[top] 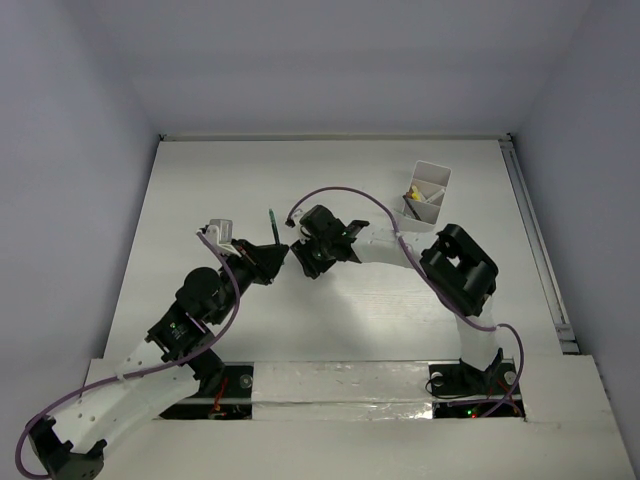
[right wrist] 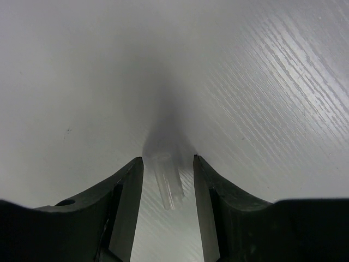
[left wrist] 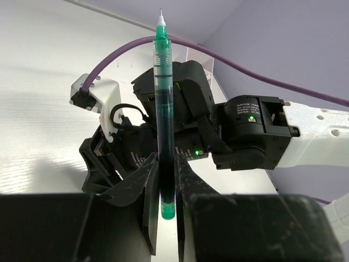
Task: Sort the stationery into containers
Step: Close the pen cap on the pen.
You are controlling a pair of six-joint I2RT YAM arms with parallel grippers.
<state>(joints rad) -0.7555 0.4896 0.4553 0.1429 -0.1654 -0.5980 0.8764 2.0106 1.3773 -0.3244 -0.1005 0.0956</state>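
green and slim, the pen (left wrist: pixel 163 109) stands upright in the left gripper (left wrist: pixel 166 183), left of the table's middle. the fingers (left wrist: pixel 143 202) pinch its lower barrel and its white tip points up. just to the right, nearly nose to nose with it, the right gripper (right wrist: pixel 168 166) hangs low over the white table (top: pixel 200 180). its fingers (right wrist: pixel 128 191) are spread, and a small clear tube-like piece (right wrist: pixel 169 188) lies between them, touching neither. well apart, toward the far right corner, stands the white divided container (top: pixel 437 172), with a yellow-capped item (top: pixel 413 192) in its near left compartment.
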